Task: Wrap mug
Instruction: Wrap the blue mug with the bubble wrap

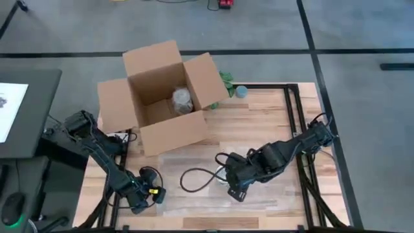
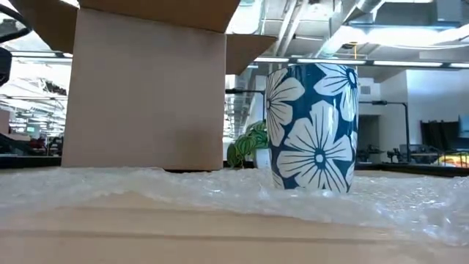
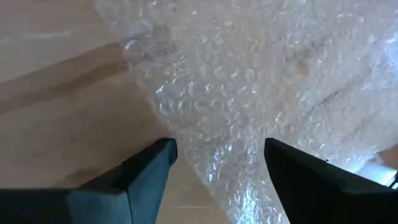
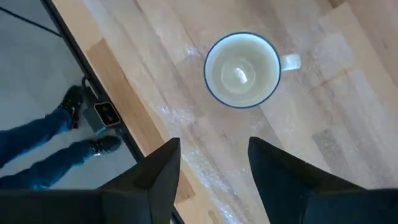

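I see the mug standing upright on the bubble wrap spread over the worktop, in front of the open cardboard box. It is blue with large white flowers; I can read no brand or writing on it. In the right wrist view its white inside faces up, handle out to one side. In the high view the right arm covers the mug.

My right hand hangs above the mug, fingers spread, holding nothing. My left hand sits well off to the left of the mug, near the worktop's front edge, low over the border of the wrap, fingers apart and empty.

Inside the box lies a bundle in clear wrap. A green plant shows behind the mug, just beside the box. A dark cable loops on the worktop just left of the right hand. Past the worktop's edge, the right wrist view shows a person's jeans and shoes on the floor.
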You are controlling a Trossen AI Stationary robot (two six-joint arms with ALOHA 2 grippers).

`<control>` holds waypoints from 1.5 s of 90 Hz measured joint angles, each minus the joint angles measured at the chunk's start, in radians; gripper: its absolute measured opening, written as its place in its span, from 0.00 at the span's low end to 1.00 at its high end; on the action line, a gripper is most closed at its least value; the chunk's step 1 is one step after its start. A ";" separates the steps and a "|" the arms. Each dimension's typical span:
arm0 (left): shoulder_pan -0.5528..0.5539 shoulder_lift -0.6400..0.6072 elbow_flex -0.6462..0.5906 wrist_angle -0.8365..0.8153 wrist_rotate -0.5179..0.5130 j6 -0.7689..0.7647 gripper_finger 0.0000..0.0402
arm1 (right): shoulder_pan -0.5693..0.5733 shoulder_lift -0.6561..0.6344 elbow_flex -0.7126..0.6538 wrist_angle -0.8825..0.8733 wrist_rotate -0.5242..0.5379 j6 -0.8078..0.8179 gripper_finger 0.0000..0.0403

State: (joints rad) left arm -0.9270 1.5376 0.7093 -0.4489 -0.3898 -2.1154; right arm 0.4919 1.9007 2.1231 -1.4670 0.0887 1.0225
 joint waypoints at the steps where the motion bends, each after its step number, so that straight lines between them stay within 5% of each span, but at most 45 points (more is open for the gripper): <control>1: 0.002 0.000 -0.001 -0.002 0.001 -0.004 0.59 | 0.000 0.000 0.000 0.000 0.000 0.000 0.45; 36: 0.051 0.101 0.005 0.020 -0.014 -0.026 0.46 | 0.000 0.001 0.000 -0.002 -0.002 -0.002 0.45; 73: 0.121 0.119 -0.001 0.067 -0.141 0.117 0.02 | -0.001 0.001 0.000 -0.002 -0.003 -0.010 0.45; 91: 0.099 0.092 0.032 0.072 -0.149 0.148 0.00 | 0.004 0.000 0.000 -0.003 -0.015 -0.010 0.45; 135: -0.076 0.051 0.266 -0.359 -0.113 -0.021 0.00 | 0.018 0.013 -0.001 0.073 -0.040 -0.029 0.45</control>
State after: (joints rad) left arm -1.0031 1.5883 0.9754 -0.8083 -0.5029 -2.1368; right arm 0.5099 1.9142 2.1220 -1.3944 0.0486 0.9938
